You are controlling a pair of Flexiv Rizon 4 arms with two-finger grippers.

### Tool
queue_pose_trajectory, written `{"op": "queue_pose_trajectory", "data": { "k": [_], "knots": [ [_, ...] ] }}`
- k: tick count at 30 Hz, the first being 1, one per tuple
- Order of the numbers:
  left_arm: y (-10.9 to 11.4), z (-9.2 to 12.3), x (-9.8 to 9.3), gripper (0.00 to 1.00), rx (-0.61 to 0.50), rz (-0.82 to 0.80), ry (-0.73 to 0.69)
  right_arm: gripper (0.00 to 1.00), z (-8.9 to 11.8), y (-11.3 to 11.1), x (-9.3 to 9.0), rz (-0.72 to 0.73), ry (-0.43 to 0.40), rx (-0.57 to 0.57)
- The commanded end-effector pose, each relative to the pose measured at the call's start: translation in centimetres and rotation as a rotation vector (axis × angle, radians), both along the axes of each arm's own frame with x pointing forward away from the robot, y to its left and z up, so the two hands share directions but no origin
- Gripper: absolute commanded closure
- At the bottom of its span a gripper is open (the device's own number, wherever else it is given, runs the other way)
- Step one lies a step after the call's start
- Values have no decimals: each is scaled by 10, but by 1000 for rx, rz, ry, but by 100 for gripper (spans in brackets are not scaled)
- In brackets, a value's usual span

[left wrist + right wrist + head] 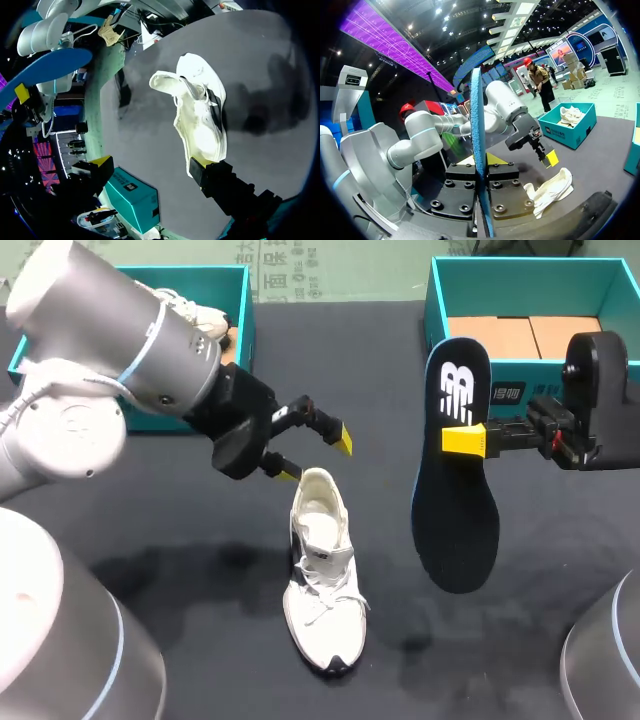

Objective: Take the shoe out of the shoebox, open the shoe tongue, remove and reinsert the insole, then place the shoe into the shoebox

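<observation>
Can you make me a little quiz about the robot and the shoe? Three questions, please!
1. Fill in: the fingers of the left hand are ____ (open or shut).
2. True or false: the insole is inside the white shoe on the table.
3. Which hand holds the insole? A) left hand B) right hand C) neither

Key: 1 open; 2 false, it is up in the air; 3 B.

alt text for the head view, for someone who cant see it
The right gripper holds a dark insole in the air above the black table. A white shoe lies mid-table, the open left gripper at its heel; a teal shoebox stands at the back right, another at the back left.
</observation>
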State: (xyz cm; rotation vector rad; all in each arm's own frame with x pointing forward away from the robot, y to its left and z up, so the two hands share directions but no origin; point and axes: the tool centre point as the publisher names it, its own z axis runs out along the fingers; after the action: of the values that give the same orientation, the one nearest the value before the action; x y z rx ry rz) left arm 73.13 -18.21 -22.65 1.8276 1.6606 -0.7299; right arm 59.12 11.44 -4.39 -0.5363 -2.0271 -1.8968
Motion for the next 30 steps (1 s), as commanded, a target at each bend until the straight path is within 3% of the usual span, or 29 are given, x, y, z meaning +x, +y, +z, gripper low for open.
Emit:
{"op": "queue_pose_trajectory", "data": {
  "k": [1, 13, 22, 26, 30],
  "knots": [
    [0, -1, 3, 0, -185, 3, 17, 100, -1, -1, -5, -9, -1, 1],
    [7, 40, 0, 0, -462, -127, 0, 100, -1, -1, -5, -9, -1, 1],
    [7, 40, 0, 0, -462, -127, 0, 100, -1, -1, -5, -9, -1, 1],
    [6, 44, -3, 0, -529, -100, 17, 100, -1, -1, -5, -9, -1, 1],
    [8, 57, -2, 0, -579, -53, 14, 100, 0, 2, 20, 40, 48, 28]
  ]
}}
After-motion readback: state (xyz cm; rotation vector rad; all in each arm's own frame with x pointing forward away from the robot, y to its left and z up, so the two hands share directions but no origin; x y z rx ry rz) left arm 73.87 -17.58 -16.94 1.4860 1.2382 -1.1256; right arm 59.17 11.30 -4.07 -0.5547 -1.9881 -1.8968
